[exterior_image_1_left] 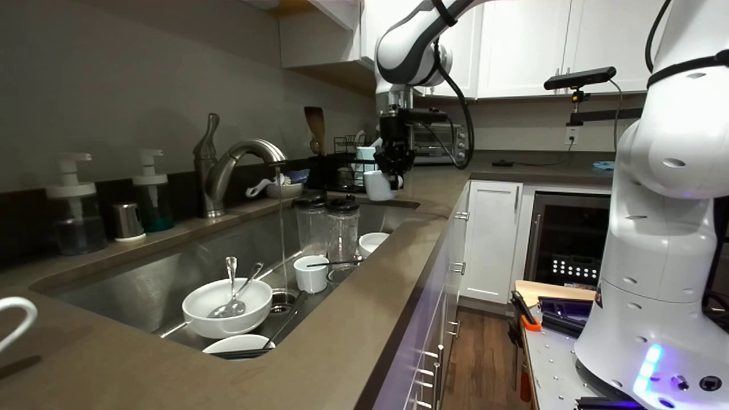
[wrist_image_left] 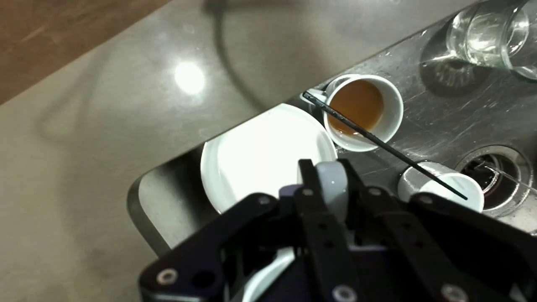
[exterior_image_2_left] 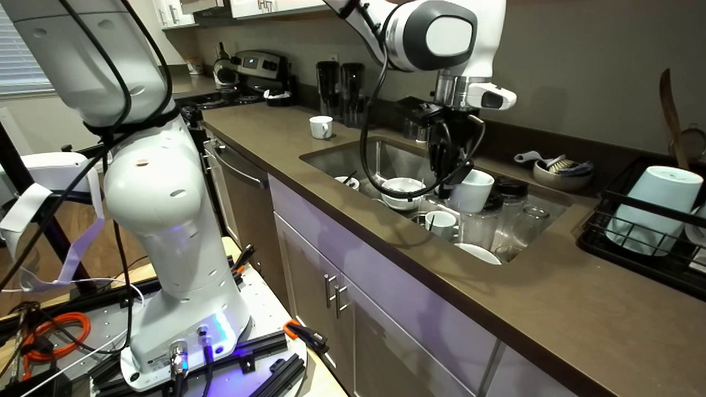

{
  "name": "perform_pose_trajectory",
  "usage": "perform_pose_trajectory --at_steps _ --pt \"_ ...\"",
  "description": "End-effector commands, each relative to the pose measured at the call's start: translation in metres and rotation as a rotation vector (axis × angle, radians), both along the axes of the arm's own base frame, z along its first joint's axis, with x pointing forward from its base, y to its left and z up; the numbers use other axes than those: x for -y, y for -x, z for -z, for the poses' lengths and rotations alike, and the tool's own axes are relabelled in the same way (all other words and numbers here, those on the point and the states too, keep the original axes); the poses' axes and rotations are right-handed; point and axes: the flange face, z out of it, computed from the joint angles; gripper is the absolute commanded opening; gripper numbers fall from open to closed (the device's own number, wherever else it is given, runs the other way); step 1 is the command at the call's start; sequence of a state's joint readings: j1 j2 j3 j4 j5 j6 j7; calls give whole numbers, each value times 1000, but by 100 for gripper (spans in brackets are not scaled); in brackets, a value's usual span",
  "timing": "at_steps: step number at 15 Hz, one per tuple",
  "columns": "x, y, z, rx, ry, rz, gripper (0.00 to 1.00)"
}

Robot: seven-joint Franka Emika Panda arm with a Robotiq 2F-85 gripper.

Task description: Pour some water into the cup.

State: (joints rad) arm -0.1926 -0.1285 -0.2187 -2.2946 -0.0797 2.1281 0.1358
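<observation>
My gripper is shut on the handle of a white cup and holds it above the far part of the sink. In an exterior view the held cup looks slightly tilted. In the wrist view the handle sits between the fingertips, and a piece of the rim shows below. The inside of the held cup is hidden. The faucet is on. A thin stream of water falls from it to the drain, apart from the held cup.
The sink holds a bowl with spoons, lidded jars, a plate, a cup of brown liquid, a black stick and a glass. A white mug and a drying rack stand on the counter.
</observation>
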Motion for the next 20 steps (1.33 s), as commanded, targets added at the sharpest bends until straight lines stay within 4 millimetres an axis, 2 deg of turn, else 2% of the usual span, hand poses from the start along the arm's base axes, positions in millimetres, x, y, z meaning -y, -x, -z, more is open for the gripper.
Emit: perform_pose_trajectory --at_steps 1,8,19,20 --pt "11 18 -8 49 -7 75 4" --pt "48 27 -13 65 -5 161 4" --pt "79 12 -30 104 26 269 4" --pt "71 19 -22 82 32 230 16"
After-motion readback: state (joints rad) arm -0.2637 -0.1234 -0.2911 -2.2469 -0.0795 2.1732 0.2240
